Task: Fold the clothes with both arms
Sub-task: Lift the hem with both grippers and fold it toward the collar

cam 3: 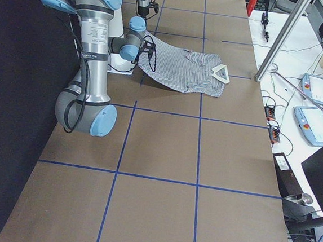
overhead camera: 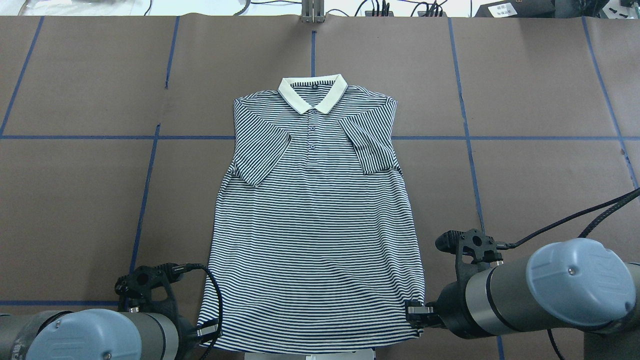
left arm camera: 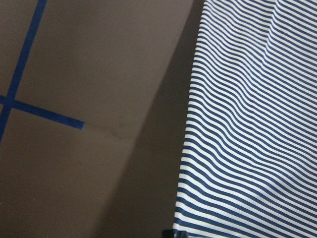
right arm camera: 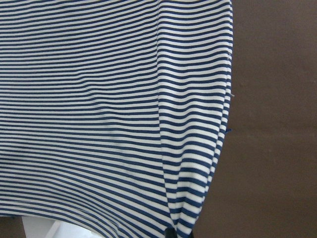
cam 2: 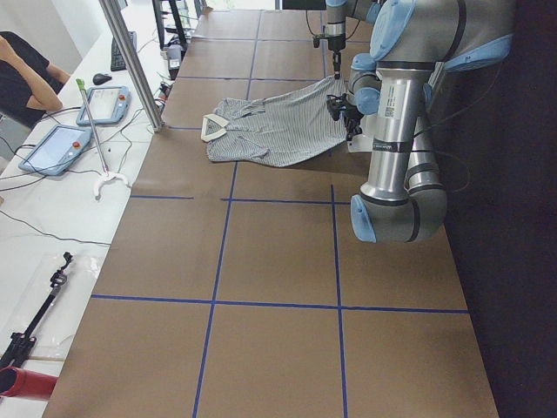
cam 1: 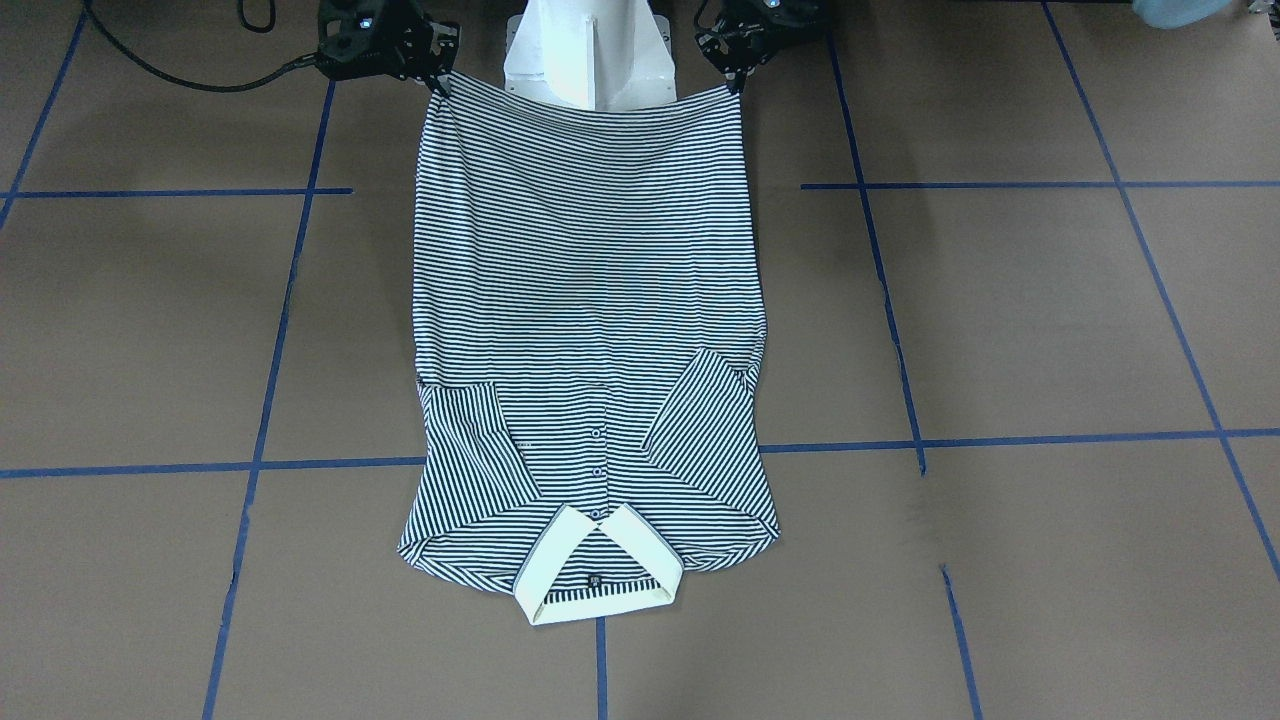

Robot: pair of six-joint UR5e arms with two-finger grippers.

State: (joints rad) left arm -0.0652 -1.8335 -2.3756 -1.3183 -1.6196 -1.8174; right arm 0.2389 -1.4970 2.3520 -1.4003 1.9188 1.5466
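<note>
The left gripper (overhead camera: 209, 330) pinches the shirt (overhead camera: 315, 210) by its hem corner at 7 o'clock, and the right gripper (overhead camera: 416, 315) holds the corner at 5 o'clock. Both seem clamped on cloth, though the fingertips show very small. The hem (overhead camera: 310, 345) hangs raised off the table (overhead camera: 525, 200) between them. The rest lies flat mid-table, face up, with the collar (overhead camera: 312, 95) at 12 o'clock and the sleeves (overhead camera: 260, 150) folded in over the chest. I judge the bottom-to-top fold is in hand. The next move calls for carrying both corners toward 12 o'clock together, level and taut, and laying the hem near the collar.
</note>
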